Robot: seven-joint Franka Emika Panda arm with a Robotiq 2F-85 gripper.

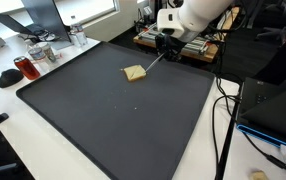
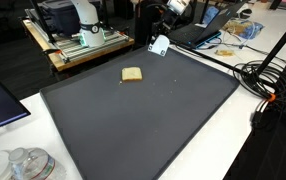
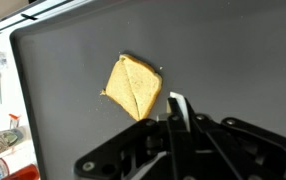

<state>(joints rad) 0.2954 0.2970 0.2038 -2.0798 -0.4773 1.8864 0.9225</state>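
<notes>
Held thin white item [image 3: 177, 105]: too blurred to name, perhaps utensil; tool [image 3: 173, 122] body cut by bottom edge.

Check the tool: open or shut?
Shut: in the wrist view the tool is closed on a thin white object; what that object is, cannot tell. The bread slice lies flat on the mat.

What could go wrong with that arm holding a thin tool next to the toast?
1. The gripper pinches the thin tool at one end, so it might twist or slip if pressed down.
2. The toast lies loose on the smooth mat; a nudge could slide it away.
3. A rack stands close behind the gripper; a backward swing might hit it.
</notes>
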